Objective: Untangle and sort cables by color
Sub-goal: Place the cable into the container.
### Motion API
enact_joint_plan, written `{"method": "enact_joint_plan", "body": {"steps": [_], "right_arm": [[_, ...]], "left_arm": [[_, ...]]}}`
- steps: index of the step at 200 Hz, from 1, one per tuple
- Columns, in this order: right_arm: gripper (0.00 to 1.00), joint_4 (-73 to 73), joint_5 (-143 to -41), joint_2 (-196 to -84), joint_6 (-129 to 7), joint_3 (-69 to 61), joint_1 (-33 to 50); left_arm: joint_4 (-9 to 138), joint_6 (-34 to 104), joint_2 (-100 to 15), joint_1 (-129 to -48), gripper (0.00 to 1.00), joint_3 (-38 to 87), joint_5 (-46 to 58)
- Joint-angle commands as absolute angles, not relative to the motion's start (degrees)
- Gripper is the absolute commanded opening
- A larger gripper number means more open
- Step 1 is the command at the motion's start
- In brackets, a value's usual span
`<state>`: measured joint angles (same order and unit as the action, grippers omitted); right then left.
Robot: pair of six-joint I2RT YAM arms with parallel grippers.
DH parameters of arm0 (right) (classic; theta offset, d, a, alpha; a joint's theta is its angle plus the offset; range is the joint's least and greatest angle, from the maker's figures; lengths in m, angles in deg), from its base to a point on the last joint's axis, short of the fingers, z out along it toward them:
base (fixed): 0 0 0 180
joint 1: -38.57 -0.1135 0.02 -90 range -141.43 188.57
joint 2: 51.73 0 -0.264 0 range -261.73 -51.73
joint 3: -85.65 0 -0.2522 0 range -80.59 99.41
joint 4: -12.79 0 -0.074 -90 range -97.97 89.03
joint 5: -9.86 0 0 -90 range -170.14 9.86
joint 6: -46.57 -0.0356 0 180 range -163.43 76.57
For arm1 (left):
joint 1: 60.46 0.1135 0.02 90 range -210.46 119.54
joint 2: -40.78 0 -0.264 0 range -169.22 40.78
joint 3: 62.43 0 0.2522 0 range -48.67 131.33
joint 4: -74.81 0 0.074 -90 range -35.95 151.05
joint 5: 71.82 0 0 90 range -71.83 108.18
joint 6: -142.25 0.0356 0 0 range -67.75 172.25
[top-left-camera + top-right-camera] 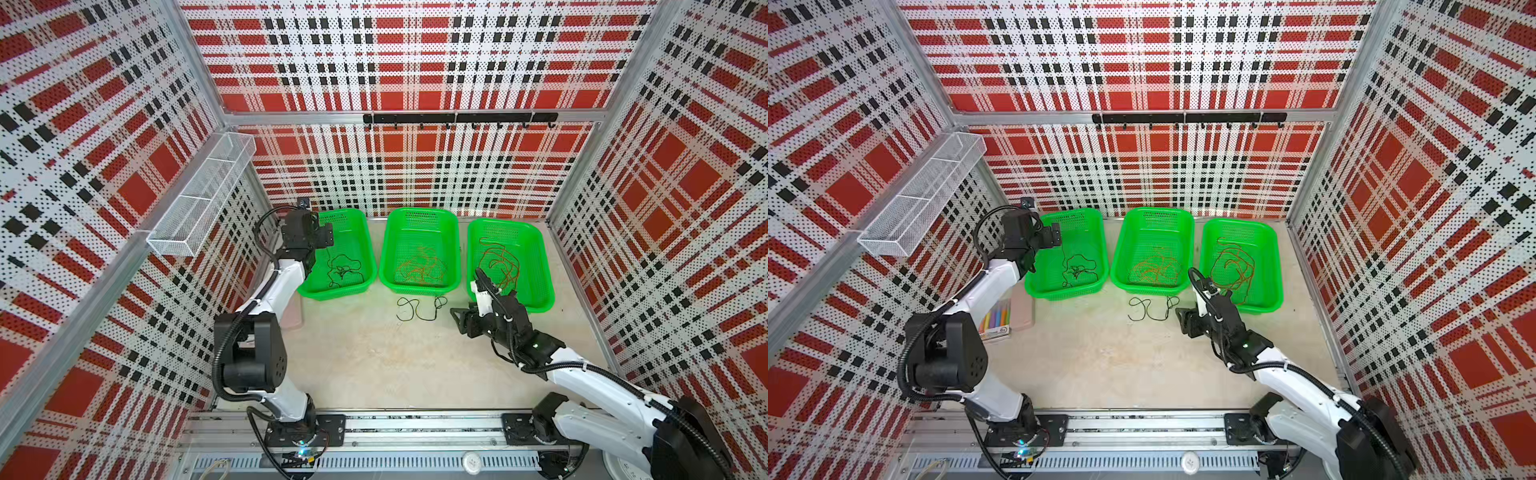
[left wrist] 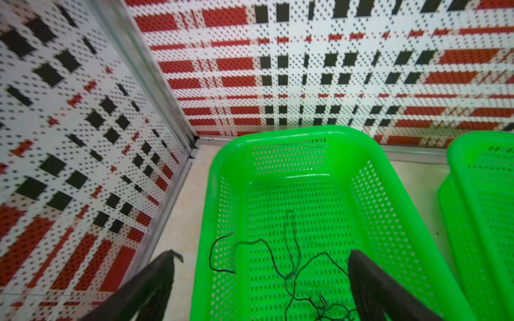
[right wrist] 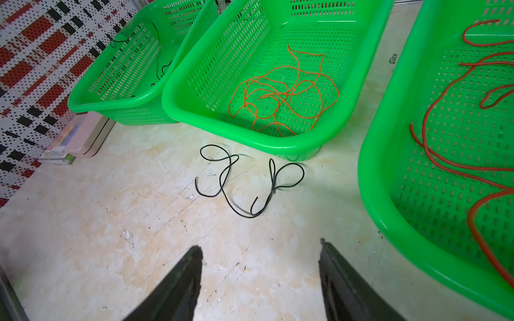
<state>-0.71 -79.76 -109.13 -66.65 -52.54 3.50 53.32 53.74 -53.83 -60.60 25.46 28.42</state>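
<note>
Both top views hide the left jaws' gap; the left wrist view shows them spread above black cables [image 2: 289, 275] in the left basket [image 2: 278, 133]. Right jaws spread, empty; loose black cable [image 3: 272, 178] on the worktop [image 3: 111, 222], six o'clock of the middle basket [image 3: 278, 144].

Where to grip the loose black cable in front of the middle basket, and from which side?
Probably the black cable at the waist where its loop's strands pinch together, from above on the open-table side: it lies flat, and the middle basket crowds its far side. The open right pincer faces it.
</note>
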Motion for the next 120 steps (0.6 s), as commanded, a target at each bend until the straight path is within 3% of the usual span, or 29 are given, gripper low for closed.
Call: {"method": "enact_joint_plan", "body": {"steps": [1, 46, 79, 120], "right_arm": [[0.70, -0.33, -80.52, -109.27, -66.35, -52.74, 3.68], [0.70, 0.18, -82.37, -114.05, -65.39, -50.47, 3.69], [0.70, 0.29, -80.76, -113.37, -66.01, -50.29, 3.66], [0.70, -1.59, -78.75, -110.72, -65.89, -50.01, 3.71]], "left_arm": [[44.95, 51.95, -55.55, -60.12, 0.98, 27.10, 23.77], [37.43, 49.41, -58.75, -58.78, 0.99, 32.44, 14.36], [46.58, 54.09, -48.44, -67.72, 0.99, 21.73, 20.35], [52.09, 47.65, -37.75, -80.53, 0.91, 5.71, 22.30]]}}
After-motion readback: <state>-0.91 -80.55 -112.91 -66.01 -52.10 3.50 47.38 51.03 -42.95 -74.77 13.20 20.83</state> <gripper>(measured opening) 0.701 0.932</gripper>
